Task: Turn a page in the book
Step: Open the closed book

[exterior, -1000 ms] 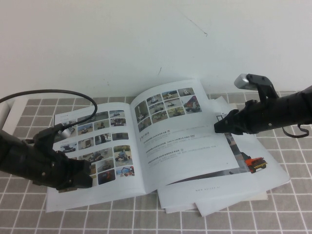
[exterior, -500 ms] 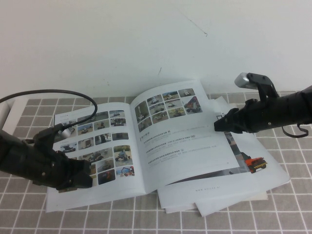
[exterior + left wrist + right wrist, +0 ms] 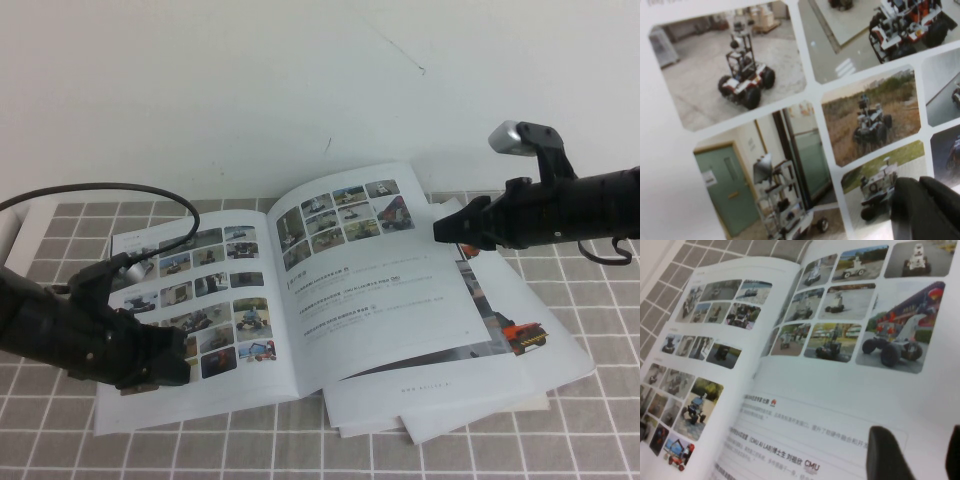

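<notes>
The book (image 3: pixel 300 300) lies open on the tiled mat. Its left leaf (image 3: pixel 190 290) is filled with photo grids. The page (image 3: pixel 380 285), with nine small photos above text lines, is the right leaf; its lower right part arches up off the sheets beneath. My left gripper (image 3: pixel 170 365) is shut and rests its tips on the lower part of the left leaf; in the left wrist view (image 3: pixel 917 182) the fingers touch the photos. My right gripper (image 3: pixel 440 228) is open and hovers just above the page's right edge; in the right wrist view (image 3: pixel 920 455) the page shows between the fingers.
Loose white sheets with an orange vehicle picture (image 3: pixel 520 335) lie under and to the right of the book. A white wall stands behind the mat. A black cable (image 3: pixel 100 188) loops over the left arm.
My right gripper has risen almost straight up, still over the page's right edge. The page and my left gripper have stayed in place.
</notes>
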Robot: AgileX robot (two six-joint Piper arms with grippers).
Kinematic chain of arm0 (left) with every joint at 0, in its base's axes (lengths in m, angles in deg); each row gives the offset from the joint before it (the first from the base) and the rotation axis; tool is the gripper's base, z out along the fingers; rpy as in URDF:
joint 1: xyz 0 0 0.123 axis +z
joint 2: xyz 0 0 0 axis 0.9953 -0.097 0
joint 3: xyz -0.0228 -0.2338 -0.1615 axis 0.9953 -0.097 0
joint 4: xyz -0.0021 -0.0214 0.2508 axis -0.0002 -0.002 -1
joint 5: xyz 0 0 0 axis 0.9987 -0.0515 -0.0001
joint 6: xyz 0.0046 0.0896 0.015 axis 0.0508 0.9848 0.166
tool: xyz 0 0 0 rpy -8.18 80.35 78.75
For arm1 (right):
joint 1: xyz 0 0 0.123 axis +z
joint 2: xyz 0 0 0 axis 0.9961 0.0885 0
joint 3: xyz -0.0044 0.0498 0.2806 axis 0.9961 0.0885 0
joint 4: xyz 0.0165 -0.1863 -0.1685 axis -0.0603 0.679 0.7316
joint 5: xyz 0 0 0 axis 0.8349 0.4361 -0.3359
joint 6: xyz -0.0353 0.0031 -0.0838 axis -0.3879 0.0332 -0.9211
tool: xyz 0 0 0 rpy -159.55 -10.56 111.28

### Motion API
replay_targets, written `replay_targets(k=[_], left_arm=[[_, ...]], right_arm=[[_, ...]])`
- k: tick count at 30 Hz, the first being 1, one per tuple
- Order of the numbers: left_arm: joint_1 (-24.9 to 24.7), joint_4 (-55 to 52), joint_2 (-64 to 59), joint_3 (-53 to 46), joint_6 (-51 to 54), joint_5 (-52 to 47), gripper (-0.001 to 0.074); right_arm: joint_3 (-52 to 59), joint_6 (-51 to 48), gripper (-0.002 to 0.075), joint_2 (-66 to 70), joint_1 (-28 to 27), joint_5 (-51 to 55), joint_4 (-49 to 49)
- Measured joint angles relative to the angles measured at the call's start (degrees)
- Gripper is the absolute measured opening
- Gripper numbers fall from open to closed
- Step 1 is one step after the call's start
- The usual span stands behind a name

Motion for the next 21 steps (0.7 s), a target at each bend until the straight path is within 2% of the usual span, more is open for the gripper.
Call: replay_targets(k=[21], left_arm=[[0.00, 0.04, 0.00, 0.00, 0.09, 0.00, -0.0004]], right_arm=[[0.00, 0.00, 0.0269, 2.68, 0.00, 0.76, -0.21]])
